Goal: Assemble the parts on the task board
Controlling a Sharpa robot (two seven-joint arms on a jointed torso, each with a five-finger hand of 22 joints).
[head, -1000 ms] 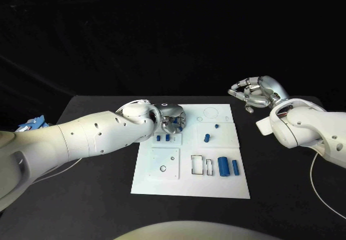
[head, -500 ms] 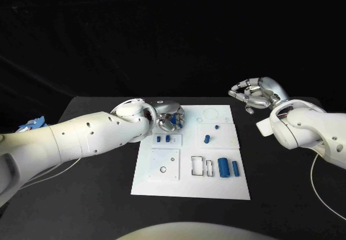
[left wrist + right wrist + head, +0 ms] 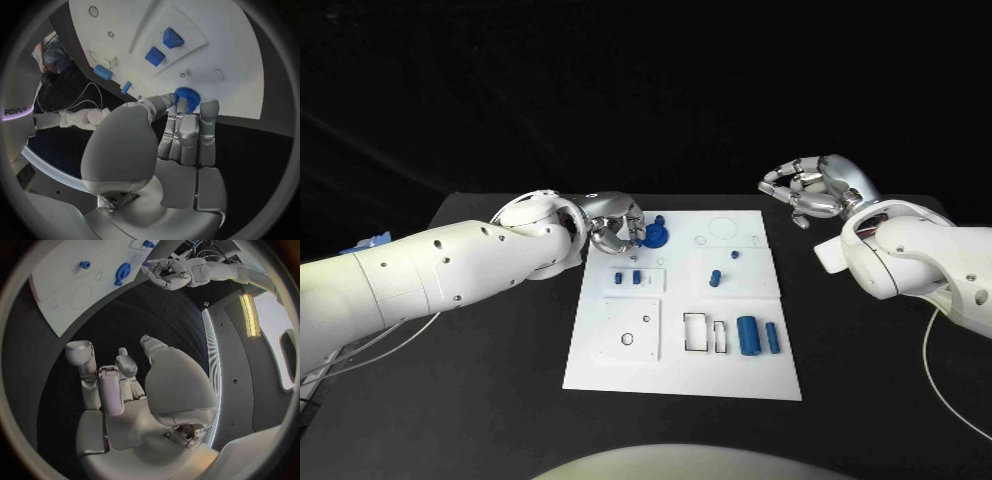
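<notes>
Black table under a dark backdrop, and the white task board sits square in the middle of it; up at the board's far left corner the left hand is at work, its fingers curled forward, and right at their tips lies a round blue disc part; from the wrist camera the thumb and a finger look to be touching its rim, but I cannot tell for sure whether they have it pinched or merely rest against it; the disc lies flat at the board's corner, just beside the circular outline; nearer the robot, two small blue blocks lie side by side in the left square recess; a short blue peg and a smaller blue stud stand in the right recess; two blue cylinders lie side by side by the rectangular slots; over on the far right, the right hand hovers off the board above the table's edge, fingers loosely curled and apart, holding nothing
</notes>
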